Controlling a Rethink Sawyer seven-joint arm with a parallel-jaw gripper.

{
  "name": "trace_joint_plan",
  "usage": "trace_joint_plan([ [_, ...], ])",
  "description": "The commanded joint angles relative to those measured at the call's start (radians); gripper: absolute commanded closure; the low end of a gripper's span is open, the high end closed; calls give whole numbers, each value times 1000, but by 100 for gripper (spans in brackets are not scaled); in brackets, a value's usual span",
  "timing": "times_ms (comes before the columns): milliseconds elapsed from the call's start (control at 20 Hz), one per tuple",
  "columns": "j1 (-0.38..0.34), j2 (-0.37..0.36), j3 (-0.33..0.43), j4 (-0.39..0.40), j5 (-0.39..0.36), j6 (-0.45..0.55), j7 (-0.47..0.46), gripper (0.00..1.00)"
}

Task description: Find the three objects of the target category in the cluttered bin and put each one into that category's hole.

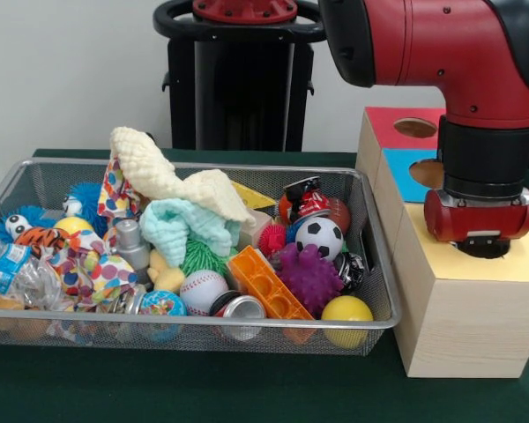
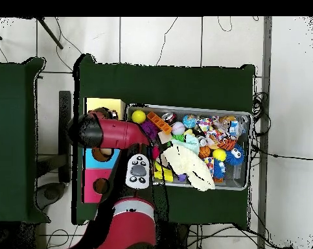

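Wire mesh bin [image 1: 35, 181]: left on the green worktop [image 1: 203, 392], heaped with toys.
Spotted cloths: one [image 1: 115, 192] under the cream knitted cloth [image 1: 172, 181], another [image 1: 93, 269] lower left.
Yellow-faced box [image 1: 463, 304]: right of bin.
Gripper [image 1: 483, 245]: over the box's hole; jaws hidden, cannot tell.

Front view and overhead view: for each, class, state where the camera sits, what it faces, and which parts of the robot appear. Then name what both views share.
Front view: sits across the table, facing the robot's pedestal; the red arm comes down over the yellow-faced box, its jaws hidden.
Overhead view: hangs above the table, looking straight down, robot's base at the bottom; the arm reaches over the boxes.
Shared: the wire bin, the cream knitted cloth, the yellow ball.
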Motion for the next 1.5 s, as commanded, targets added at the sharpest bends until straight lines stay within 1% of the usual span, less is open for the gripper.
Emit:
trace_joint_plan([
  [50, -23, -87, -4, 36, 14, 176, 179, 0],
  [550, -33, -87, 6, 33, 4, 169, 166, 0],
  [600, -33, -86, 7, 32, 3, 168, 164, 100],
  [1000, -23, -74, -2, 14, -1, 177, 166, 100],
  [1150, -9, -68, -23, -6, -2, 195, 176, 100],
  [1500, -13, -124, -8, 37, 9, 210, 189, 100],
])
